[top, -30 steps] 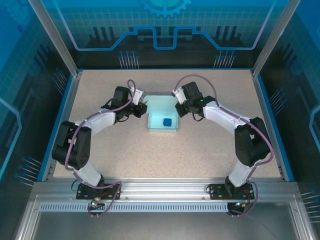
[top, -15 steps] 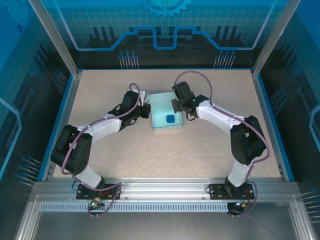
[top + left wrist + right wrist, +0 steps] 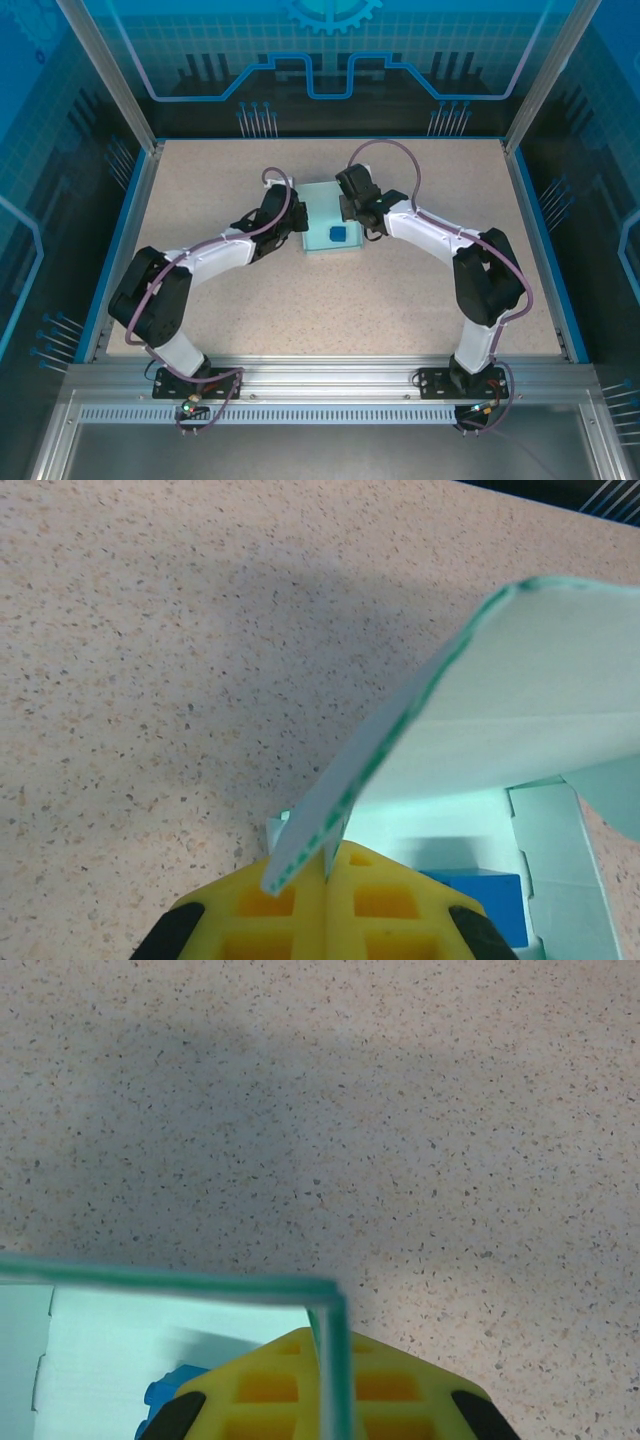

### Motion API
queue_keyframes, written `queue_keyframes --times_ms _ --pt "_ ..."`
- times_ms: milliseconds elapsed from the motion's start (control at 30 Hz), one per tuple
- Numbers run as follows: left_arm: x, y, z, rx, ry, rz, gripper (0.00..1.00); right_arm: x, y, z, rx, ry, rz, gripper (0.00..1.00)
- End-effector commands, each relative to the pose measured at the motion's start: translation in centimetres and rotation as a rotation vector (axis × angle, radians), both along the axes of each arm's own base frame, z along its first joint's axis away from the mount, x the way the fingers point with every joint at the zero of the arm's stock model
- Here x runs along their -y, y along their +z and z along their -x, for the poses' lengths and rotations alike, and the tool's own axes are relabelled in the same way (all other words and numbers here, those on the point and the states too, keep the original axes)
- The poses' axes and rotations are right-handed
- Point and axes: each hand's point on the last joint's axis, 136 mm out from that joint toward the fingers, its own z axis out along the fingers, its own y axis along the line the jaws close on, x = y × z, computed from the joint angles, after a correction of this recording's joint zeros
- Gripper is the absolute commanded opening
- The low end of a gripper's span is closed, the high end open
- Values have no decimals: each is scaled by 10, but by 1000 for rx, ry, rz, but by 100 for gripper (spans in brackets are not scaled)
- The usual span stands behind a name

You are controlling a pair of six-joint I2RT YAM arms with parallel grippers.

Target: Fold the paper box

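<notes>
The paper box (image 3: 322, 208) is pale sky-blue card lying mid-table, with a small dark blue object (image 3: 339, 235) inside it. My left gripper (image 3: 299, 223) is at the box's left side and my right gripper (image 3: 352, 209) at its right back corner. In the left wrist view my yellow fingers (image 3: 390, 910) are shut on the edge of a raised flap of the paper box (image 3: 520, 680), which slants up over the dark blue object (image 3: 480, 900). In the right wrist view my right gripper (image 3: 335, 1360) pinches an upright card edge of the paper box (image 3: 150, 1335), and the dark blue object (image 3: 160, 1395) peeks out at lower left.
The speckled beige tabletop (image 3: 400, 290) stretches around the box on all sides. Blue rails edge the table left and right, and an aluminium frame (image 3: 330, 375) runs along the near edge by the arm bases.
Both arms have swung inward and a little farther back, carrying the card edges they hold. The box's outline has shrunk as the flaps rise over it.
</notes>
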Motion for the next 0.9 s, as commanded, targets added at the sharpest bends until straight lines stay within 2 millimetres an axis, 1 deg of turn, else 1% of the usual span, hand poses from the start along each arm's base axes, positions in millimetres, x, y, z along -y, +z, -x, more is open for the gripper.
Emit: queue_keyframes --times_ms 0,267,467,667,867 --pt "-22 15 -14 61 158 -26 0 20 -4 -4 20 -83 51 1" --pt "-20 13 -15 96 184 -85 0 12 -7 -6 46 -67 19 2" --pt "-18 6 -10 114 192 -106 0 5 -10 -5 70 -44 -13 1" --pt "-14 2 -3 139 197 -121 0 -7 -11 0 96 -15 -25 0" --pt "-11 -3 3 157 190 -134 0 -11 -15 4 121 -12 -47 0"
